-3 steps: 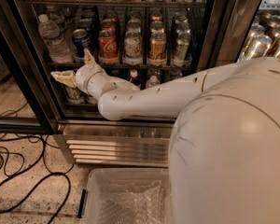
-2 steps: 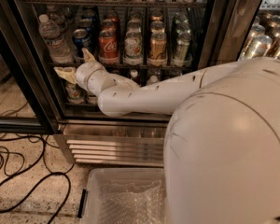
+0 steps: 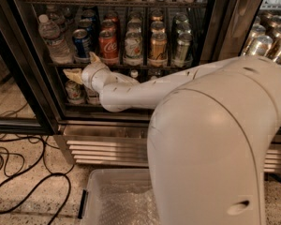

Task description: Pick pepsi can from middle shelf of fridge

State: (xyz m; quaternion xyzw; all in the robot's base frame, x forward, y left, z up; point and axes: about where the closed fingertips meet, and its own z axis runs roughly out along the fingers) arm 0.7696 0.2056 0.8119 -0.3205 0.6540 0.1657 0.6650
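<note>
The pepsi can (image 3: 82, 43), blue with a silver top, stands on the middle shelf (image 3: 178, 67) of the fridge (image 3: 32, 78), second from the left, between a water bottle and a red can. My gripper (image 3: 79, 63) is inside the fridge at the shelf's front rail, just below the pepsi can. It is open and empty: one tan finger (image 3: 71, 73) points left below the rail, the other (image 3: 94, 57) points up beside the can's base. My white arm reaches in from the right and hides part of the lower shelf.
A water bottle (image 3: 54, 39), a red Coca-Cola can (image 3: 108, 46), a pale can (image 3: 133, 48) and a gold can (image 3: 158, 48) share the shelf. The slatted steel base (image 3: 107, 149) is below. A clear plastic bin (image 3: 112, 200) and black cables (image 3: 23, 191) lie on the floor.
The gripper has moved slightly right, at the shelf rail just under the pepsi can. Its fingers stay spread.
</note>
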